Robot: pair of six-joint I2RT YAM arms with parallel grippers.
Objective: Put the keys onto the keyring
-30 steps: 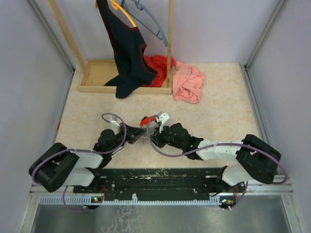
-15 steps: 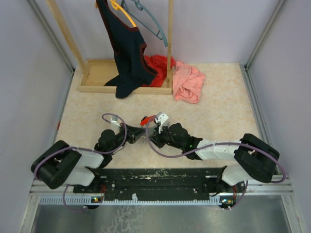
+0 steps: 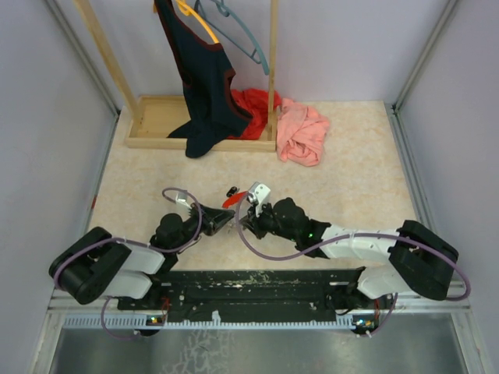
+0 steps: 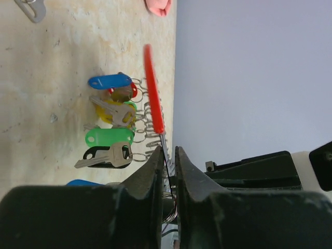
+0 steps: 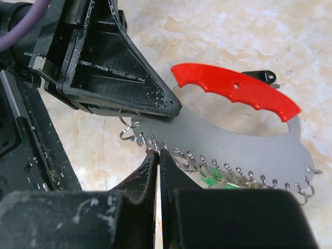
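left gripper (image 4: 168, 154): narrowly parted, with a slim gap and the keyring (image 4: 154, 93) edge-on inside it; no telling whether the pads press on it
right gripper (image 5: 157, 153): closed flat, tips at the ringed edge of the keyring and apparently nipping it, just beside the left gripper's tip
keyring: grey plate with a red grip along one side and a row of small wire rings along the other; held up roughly flat between the two arms, near the front middle of the table (image 3: 351, 179)
keys (image 4: 111, 116): a cluster with blue, green, yellow, red and dark heads, close against one face of the plate and linked to its wire rings; hanging above the table
empty rings: many along the plate's edge in the right wrist view carry nothing – only a scrap of green shows beneath
loose dark piece (image 5: 259, 77): small, on the table beyond the red grip and apart from the plate – possibly a dark-headed key, too small to be sure
wooden rack (image 3: 156, 117): at the far edge with garments hung and heaped, well apart from the work
progress: judged partway; several keys already hung, at least one item seemingly left off, spare rings free
remaining: judged to be fetching what lies loose and threading it onto a free ring
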